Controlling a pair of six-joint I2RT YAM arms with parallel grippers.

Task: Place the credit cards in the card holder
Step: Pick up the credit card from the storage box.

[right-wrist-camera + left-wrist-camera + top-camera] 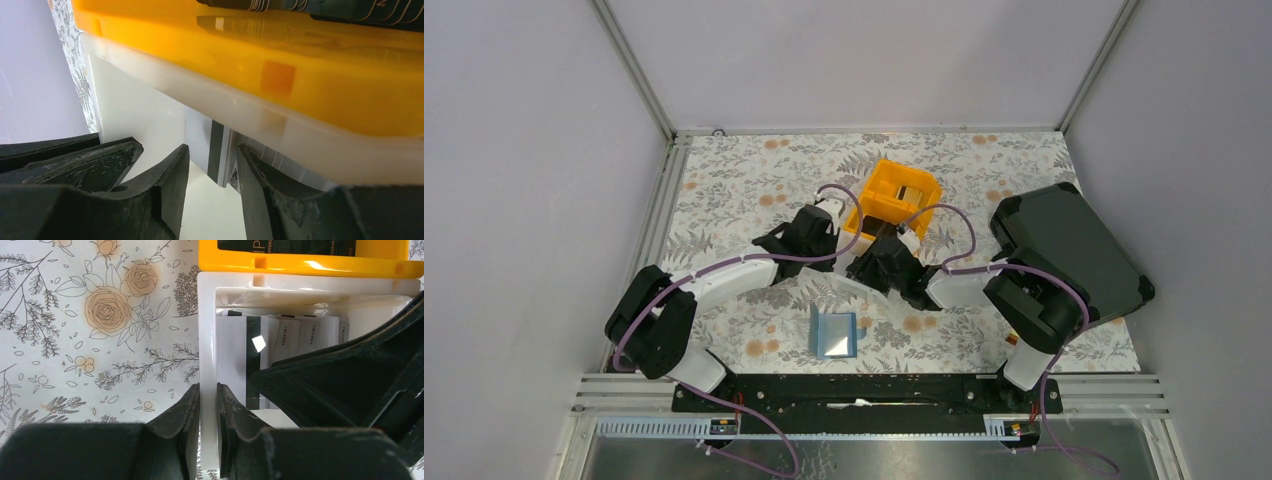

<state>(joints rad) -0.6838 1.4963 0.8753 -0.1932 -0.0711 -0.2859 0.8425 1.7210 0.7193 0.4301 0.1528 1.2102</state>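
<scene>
Plainly, one credit card point(218, 142) sits between the right hand's point(214, 152) parted fingers point(172, 175).

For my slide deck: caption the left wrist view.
Left claw pinches the white bin wall; pale credit cards sit inside, orange bin beyond.

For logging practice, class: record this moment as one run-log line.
left gripper: shut on white bin wall | right gripper: open around card | card holder: lies open
</scene>
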